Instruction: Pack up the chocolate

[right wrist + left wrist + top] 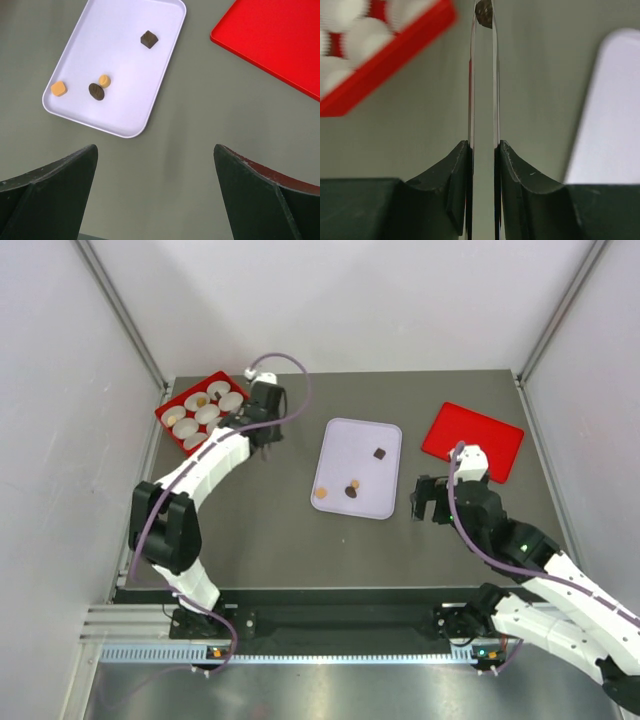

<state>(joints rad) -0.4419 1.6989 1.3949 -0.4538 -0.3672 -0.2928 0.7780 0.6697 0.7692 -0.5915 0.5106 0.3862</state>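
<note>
Left tool [484,22] of mine pinches a dark chocolate [484,13] at its very tips, so I may drop it into the red box [385,65].

Robot lab work cell, not a home. Plain white panel walls [350,300] on aluminium posts [121,310] box in a grey table [280,540]; left arm [205,472] and right arm [545,562] bolted to a slotted aluminium rail [330,652] at the table's near edge.
</note>
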